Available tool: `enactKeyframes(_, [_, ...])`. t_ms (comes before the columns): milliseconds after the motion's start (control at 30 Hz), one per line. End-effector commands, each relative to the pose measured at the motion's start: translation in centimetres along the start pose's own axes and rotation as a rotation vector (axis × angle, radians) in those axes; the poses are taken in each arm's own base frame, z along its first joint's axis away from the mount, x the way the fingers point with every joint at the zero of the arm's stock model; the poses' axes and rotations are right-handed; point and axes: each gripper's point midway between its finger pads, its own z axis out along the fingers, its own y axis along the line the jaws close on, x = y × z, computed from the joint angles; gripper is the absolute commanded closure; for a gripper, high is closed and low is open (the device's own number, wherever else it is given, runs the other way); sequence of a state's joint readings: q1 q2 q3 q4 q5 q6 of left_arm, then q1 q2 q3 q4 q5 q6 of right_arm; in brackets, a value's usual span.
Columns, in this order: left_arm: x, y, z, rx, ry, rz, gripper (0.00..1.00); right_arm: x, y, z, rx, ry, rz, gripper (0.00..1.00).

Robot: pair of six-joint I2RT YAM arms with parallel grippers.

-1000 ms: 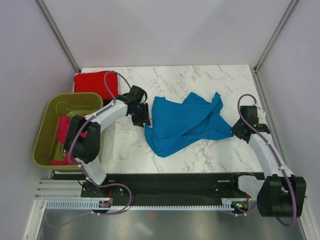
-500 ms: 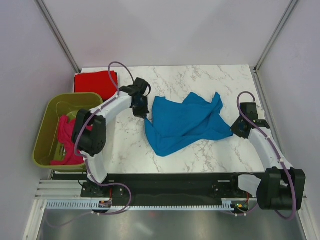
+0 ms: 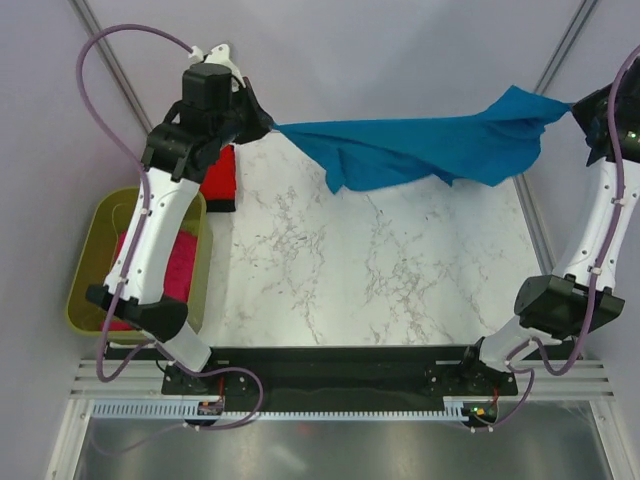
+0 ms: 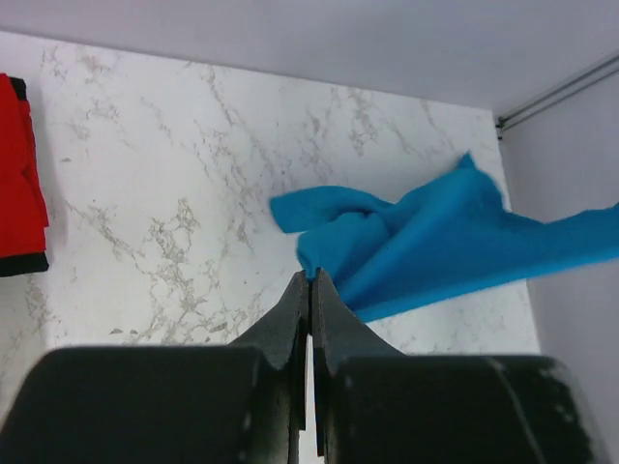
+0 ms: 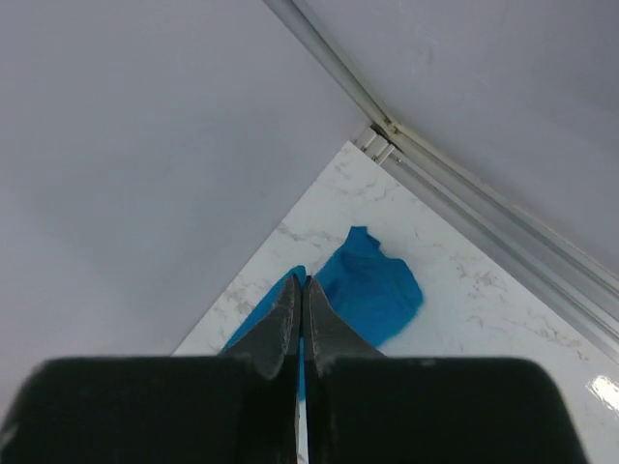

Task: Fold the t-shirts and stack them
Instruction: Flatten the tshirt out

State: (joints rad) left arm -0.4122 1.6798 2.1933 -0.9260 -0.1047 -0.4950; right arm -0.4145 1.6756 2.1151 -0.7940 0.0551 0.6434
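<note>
Spreading step: left and right jaws clamp the blue tee (image 3: 420,150), stretched in the air above the desk (image 3: 380,280). The next move likely calls for laying it flat there.

Watching my table (image 3: 380,290) now: white marble top, grey veins, walls close at far and side edges. Red t-shirt (image 3: 222,180) lying folded flat at far-left corner, dark strip along its near edge. Olive-green tub (image 3: 90,270) at left edge, near red t-shirt; can't tell whether it sits on marble or just beside it.
</note>
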Motion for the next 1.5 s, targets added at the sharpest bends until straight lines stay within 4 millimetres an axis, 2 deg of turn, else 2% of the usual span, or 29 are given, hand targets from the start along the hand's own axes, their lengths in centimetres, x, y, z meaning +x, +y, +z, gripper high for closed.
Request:
enactKeyframes(0, [3.6,2.5,-0.6,-0.074,0.1,-0.032,0.98,5.1,-0.9,-1.3,-0.012,0.195,-0.003,1.0])
enactKeyframes(33, [5.1,2.7,-0.6,-0.062,0.134,-0.031,0.98,5.6,-1.1,-2.7,-0.016,0.201,0.006,1.0])
enactKeyframes(67, [5.7,2.7,-1.6,-0.037,0.138,-0.037,0.98,6.7,-1.7,-3.1,-0.014,0.223,0.014,1.0])
enactKeyframes(100, [9.7,3.8,-0.6,-0.04,0.224,-0.041,0.98,10.8,-3.9,-2.8,0.018,0.329,0.023,1.0])
enactKeyframes(133, [11.5,4.2,-0.5,-0.036,0.252,-0.046,0.98,11.5,-4.1,-4.6,0.0,0.331,0.045,1.0])
enactKeyframes(167, [12.3,4.7,-1.6,-0.023,0.244,-0.055,0.98,12.6,-4.4,-5.1,-0.014,0.34,0.06,1.0])
enactKeyframes(200, [16.9,6.2,-0.9,-0.033,0.331,-0.063,0.98,16.4,-6.9,-5.2,0.031,0.421,0.077,1.0])
enactKeyframes(233, [18.7,7.0,-1.0,-0.049,0.358,-0.069,0.98,16.8,-6.9,-6.7,0.016,0.399,0.083,1.0])
enactKeyframes(267, [20.3,7.8,-1.3,-0.061,0.382,-0.082,0.98,17.7,-7.2,-7.1,0.02,0.397,0.087,1.0])
enactKeyframes(300, [23.9,9.3,-1.9,-0.078,0.449,-0.085,0.98,20.4,-8.7,-7.4,0.056,0.441,0.077,1.0])
enactKeyframes(367, [26.7,10.5,-2.2,-0.097,0.487,-0.099,0.98,21.5,-9.7,-8.6,0.061,0.427,0.08,1.0])
enactKeyframes(400, [29.6,11.9,-2.9,-0.126,0.543,-0.101,0.98,23.8,-11.7,-8.9,0.106,0.467,0.078,1.0])
enactKeyframes(467, [31.9,13.0,-3.3,-0.148,0.58,-0.112,0.93,25.2,-13.2,-10.0,0.128,0.473,0.077,1.0])
enactKeyframes(500, [33.6,14.1,-3.8,-0.177,0.615,-0.109,0.9,27.6,-15.0,-10.5,0.166,0.52,0.08,1.0])
enactKeyframes(567, [34.6,14.9,-4.2,-0.2,0.627,-0.107,0.78,28.7,-16.1,-11.5,0.169,0.518,0.08,1.0])
enactKeyframes(600, [35.2,15.4,-4.4,-0.214,0.637,-0.104,0.73,29.9,-17.2,-11.8,0.191,0.538,0.079,1.0])
enactKeyframes(633, [35.4,15.5,-4.6,-0.217,0.635,-0.105,0.66,30.0,-17.4,-12.1,0.188,0.531,0.083,1.0])
enactKeyframes(733, [35.8,15.8,-4.9,-0.227,0.633,-0.125,0.6,31.1,-17.7,-12.9,0.171,0.555,0.091,1.0])
enactKeyframes(967, [37.3,16.3,-5.7,-0.26,0.649,-0.193,0.6,32.6,-18.2,-13.6,0.16,0.575,0.095,1.0])
enactKeyframes(1200, [41.2,17.6,-7.5,-0.358,0.718,-0.267,0.6,32.1,-17.6,-13.1,0.136,0.557,0.092,1.0])
enactKeyframes(1333, [42.0,19.0,-6.9,-0.439,0.74,-0.241,0.64,31.9,-17.0,-12.7,0.11,0.548,0.11,1.0])
enactKeyframes(1400, [41.3,19.2,-6.1,-0.462,0.715,-0.219,0.64,32.0,-16.9,-12.5,0.099,0.543,0.11,1.0])
enactKeyframes(1433, [41.7,19.6,-5.8,-0.487,0.735,-0.204,0.64,32.0,-16.9,-12.3,0.099,0.545,0.107,1.0])
enactKeyframes(1467, [40.9,19.4,-5.0,-0.485,0.719,-0.192,0.64,32.2,-17.0,-12.2,0.098,0.546,0.098,1.0])
